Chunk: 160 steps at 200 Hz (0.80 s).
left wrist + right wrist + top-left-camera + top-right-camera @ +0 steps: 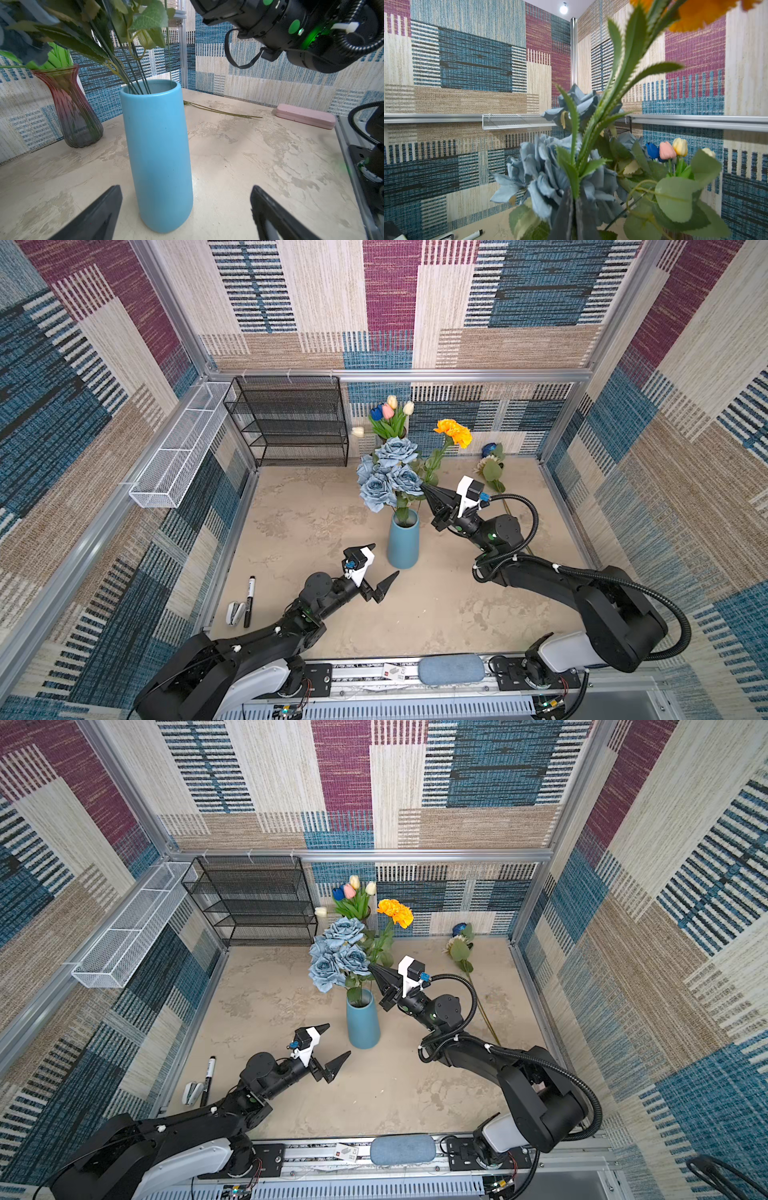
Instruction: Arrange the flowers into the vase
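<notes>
At the middle of the table (316, 506), the blue vase (403, 543) stands upright with the dusty-blue rose bunch (390, 477) seated in it.

Task status:
- Done: the rose bunch is in the blue vase. The tulips (390, 412) stand in a separate tinted glass vase (70, 108) against the back wall.
- In hand: the orange bloom (455, 432). Its head stands above and behind the roses. Its stem slants down toward the vase mouth. I judge the lower end to be at or inside the rim, but leaves hide the exact point.
- Left: the deep-blue rose (490, 449) and the cream sunflower (484, 466) lie flat on the table at the back right, well apart from the vase.

I judge the task a little past halfway.

Gripper status:
- My right gripper (426, 489) is clenched on the orange bloom's stem, just above the vase mouth and touching the rose foliage. In the right wrist view the serrated stem rises from between my closed fingers (566, 216).
- My left gripper (384, 562) is released, jaws spread wide, and holds nothing. It sits well above the table, just in front of the vase. In the left wrist view the vase stands ahead of the gap between the two fingers, and I see no contact.
</notes>
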Available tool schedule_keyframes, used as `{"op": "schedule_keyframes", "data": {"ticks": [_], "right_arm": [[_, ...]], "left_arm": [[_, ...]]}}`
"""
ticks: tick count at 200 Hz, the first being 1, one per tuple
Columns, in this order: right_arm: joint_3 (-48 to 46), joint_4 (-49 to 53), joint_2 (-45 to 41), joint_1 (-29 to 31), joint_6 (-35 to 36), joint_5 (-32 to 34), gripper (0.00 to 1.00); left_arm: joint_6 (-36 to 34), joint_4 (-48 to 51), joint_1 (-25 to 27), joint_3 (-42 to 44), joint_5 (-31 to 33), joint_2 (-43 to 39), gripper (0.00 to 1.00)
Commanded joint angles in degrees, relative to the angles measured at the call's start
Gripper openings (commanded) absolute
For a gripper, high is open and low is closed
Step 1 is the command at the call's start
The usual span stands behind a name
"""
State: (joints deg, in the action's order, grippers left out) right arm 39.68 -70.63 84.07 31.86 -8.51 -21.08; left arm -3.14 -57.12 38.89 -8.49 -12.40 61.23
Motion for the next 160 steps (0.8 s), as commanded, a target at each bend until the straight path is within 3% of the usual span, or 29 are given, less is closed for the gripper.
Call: {"op": "schedule_keyframes", "data": {"ticks": [1,13,27,40,95,142,160], "right_arm": [[-0.3,-0.7,0.8,0.0,-1.0,0.0,0.03],[-0.1,-0.5,1.0,0.1,-0.9,0.6,0.05],[-0.2,-0.3,0.7,0.1,-0.4,1.0,0.19],[0.2,1.4,0.2,0.1,0.5,1.2,0.26],[0.7,9.5,-2.4,0.2,4.2,4.6,0.36],[4.6,19.0,-1.4,0.3,6.5,7.1,0.22],[7.4,24.5,-1.9,0.5,8.8,8.2,0.21]], "left_arm": [[-0.6,-0.2,0.0,-0.6,-0.3,0.3,0.99],[-0.6,-0.3,0.0,-0.6,-0.4,0.5,0.99],[-0.6,-0.4,0.0,-0.6,-0.5,0.5,0.99],[-0.7,-0.4,0.0,-0.5,-0.4,0.4,0.99],[-0.6,0.0,0.0,-0.6,-0.3,0.3,0.99],[-0.9,0.0,0.0,-0.7,-0.1,0.7,0.99],[-0.9,-0.1,0.0,-0.7,0.0,0.7,0.99]]}}
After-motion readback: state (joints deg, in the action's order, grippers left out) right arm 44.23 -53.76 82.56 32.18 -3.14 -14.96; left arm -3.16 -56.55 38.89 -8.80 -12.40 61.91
